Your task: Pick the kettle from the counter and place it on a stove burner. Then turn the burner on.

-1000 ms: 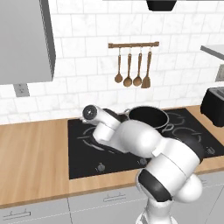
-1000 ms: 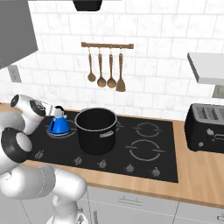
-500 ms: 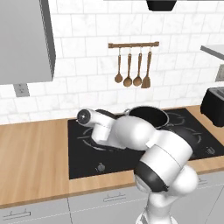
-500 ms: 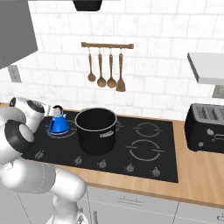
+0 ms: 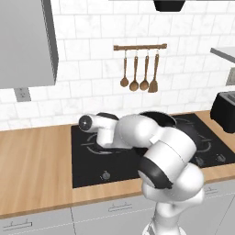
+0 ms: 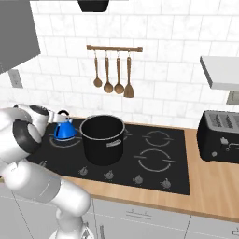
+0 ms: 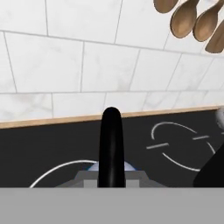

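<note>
Kettle [image 6: 63, 131] on black cooktop [image 6: 154, 161], wood counter [image 5: 32, 170] around, white-tiled wall; tool grip indiscernible.

We are looking down over the arm from behind in 2 base views, both sharing the cooktop [image 5: 92, 151] [image 6: 154, 154]; our hand camera is facing the tiled wall [image 7: 109, 65], close above the glass.

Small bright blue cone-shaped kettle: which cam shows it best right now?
Right base view. The small bright blue cone-shaped kettle stands whole on the glossy black cooktop, left of the big black pot. The hand view gives just its black handle close up and a sliver of blue. In the left base view the white arm covers it.
</note>
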